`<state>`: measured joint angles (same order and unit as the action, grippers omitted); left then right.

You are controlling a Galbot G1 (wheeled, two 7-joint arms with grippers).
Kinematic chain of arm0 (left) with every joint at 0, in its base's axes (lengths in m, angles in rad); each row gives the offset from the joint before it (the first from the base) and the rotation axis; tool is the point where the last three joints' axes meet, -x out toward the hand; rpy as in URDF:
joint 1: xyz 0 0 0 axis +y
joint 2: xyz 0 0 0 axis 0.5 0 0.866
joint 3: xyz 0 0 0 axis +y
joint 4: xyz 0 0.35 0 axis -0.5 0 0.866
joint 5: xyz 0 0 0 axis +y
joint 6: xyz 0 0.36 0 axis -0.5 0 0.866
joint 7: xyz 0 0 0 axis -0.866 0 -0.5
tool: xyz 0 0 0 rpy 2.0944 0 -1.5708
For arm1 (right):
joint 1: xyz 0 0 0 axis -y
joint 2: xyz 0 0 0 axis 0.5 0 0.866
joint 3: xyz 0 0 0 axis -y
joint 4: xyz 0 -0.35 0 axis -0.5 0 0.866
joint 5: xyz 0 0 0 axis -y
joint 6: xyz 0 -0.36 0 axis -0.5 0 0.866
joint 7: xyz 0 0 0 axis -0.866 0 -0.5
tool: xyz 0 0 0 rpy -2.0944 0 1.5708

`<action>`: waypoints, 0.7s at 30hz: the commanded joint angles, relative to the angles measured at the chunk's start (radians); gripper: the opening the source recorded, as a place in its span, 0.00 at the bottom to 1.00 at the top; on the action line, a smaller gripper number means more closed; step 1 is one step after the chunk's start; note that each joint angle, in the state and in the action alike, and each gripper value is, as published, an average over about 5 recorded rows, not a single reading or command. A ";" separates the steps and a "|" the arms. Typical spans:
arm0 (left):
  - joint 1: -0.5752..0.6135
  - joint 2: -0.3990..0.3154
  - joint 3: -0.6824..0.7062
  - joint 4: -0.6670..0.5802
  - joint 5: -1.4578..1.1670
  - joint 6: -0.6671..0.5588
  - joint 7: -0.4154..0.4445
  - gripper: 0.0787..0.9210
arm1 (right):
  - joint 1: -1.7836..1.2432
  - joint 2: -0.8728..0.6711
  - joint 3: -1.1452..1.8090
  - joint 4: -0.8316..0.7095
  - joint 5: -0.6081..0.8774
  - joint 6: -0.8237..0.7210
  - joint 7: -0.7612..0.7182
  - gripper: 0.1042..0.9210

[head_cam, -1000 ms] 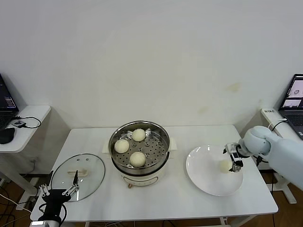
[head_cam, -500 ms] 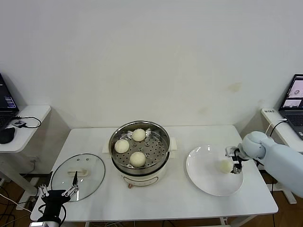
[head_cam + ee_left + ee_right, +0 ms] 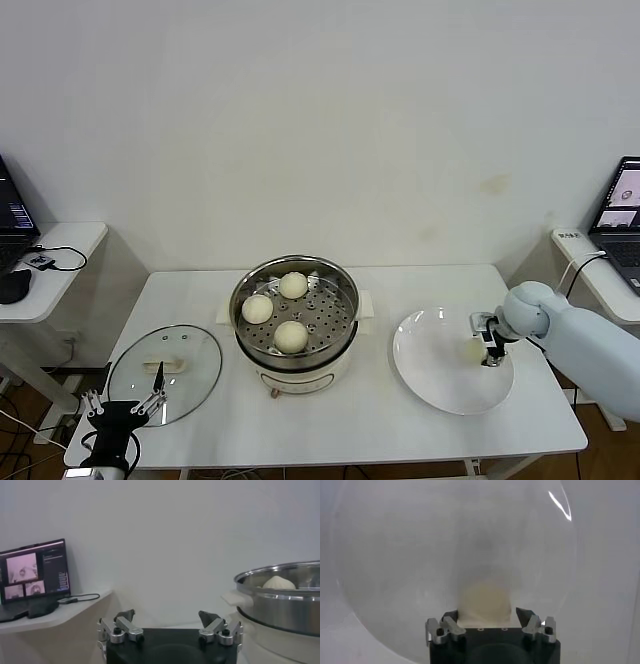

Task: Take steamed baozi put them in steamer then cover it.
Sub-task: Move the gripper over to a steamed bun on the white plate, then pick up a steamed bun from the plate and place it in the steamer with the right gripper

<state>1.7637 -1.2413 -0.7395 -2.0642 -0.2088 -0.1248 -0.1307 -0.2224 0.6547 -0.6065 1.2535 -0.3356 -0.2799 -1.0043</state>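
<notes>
- The right gripper (image 3: 484, 350) is down over the right part of the white plate (image 3: 430, 385), on the table (image 3: 380, 425).
- One bun (image 3: 474, 350) lies on that plate, right at the gripper; in the right wrist view the bun (image 3: 485, 600) sits between the two fingers (image 3: 447, 625), nearly filling the gap from one side to the other.
- The fingers are just outside the bun's sides, and the jaws are closing but not yet clamped on it, though the wrist view is hazy and the contact is hard to confirm.
- The bun appears to rest on the plate (image 3: 395, 555).
- The steamer (image 3: 295, 312) stands at the middle of the table, left of the plate and apart from it, uncovered.
- Three buns lie on its perforated floor: one at the back (image 3: 293, 285), one on the left (image 3: 257, 309), one at the front (image 3: 291, 336).
- The cover (image 3: 165, 372) lies flat on the table to the left of the steamer, handle up.
- The left gripper (image 3: 122, 405) hangs well above the table's front left corner, just beside the cover's near edge, touching nothing.
- In the left wrist view its fingers (image 3: 125, 616) stand wide apart with nothing between them, and the steamer (image 3: 280, 597) shows off to one side with a bun (image 3: 279, 582) peeking over the rim.
</notes>
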 commanded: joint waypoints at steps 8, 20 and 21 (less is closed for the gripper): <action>-0.001 0.007 -0.001 -0.004 -0.002 0.003 0.001 0.88 | 0.054 0.000 -0.018 0.013 0.038 -0.009 -0.012 0.57; -0.018 0.019 0.008 -0.008 -0.008 0.016 0.003 0.88 | 0.527 -0.045 -0.283 0.167 0.336 -0.084 -0.044 0.58; -0.019 0.020 0.009 -0.008 -0.008 0.017 0.003 0.88 | 0.574 -0.034 -0.309 0.174 0.367 -0.094 -0.043 0.58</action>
<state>1.7464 -1.2230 -0.7326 -2.0717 -0.2163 -0.1088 -0.1287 0.0471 0.6226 -0.7573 1.3502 -0.1606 -0.3323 -1.0375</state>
